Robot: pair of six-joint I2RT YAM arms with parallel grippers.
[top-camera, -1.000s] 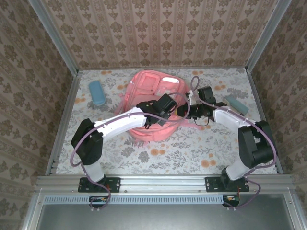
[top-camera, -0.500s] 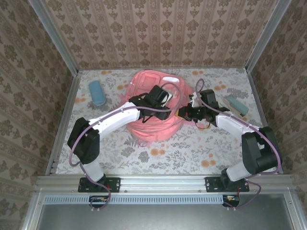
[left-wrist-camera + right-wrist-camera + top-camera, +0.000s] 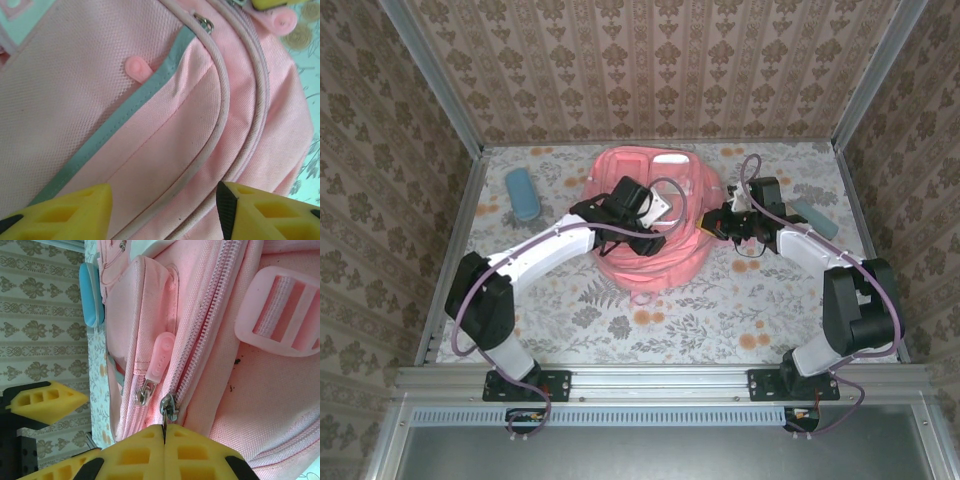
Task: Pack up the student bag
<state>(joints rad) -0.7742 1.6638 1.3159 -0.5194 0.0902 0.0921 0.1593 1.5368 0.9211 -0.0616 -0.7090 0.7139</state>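
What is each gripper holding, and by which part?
The right gripper pinches the student bag by a metal zipper pull. The left gripper is open over the bag, holding nothing.

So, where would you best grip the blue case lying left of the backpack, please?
Probably across the middle of the blue case, coming from straight above: it lies flat on the table, long and narrow, with both long sides free.

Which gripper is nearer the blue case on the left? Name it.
Left. The left gripper hangs over the student bag, right of the blue case; the right gripper pinches a zipper pull farther right.
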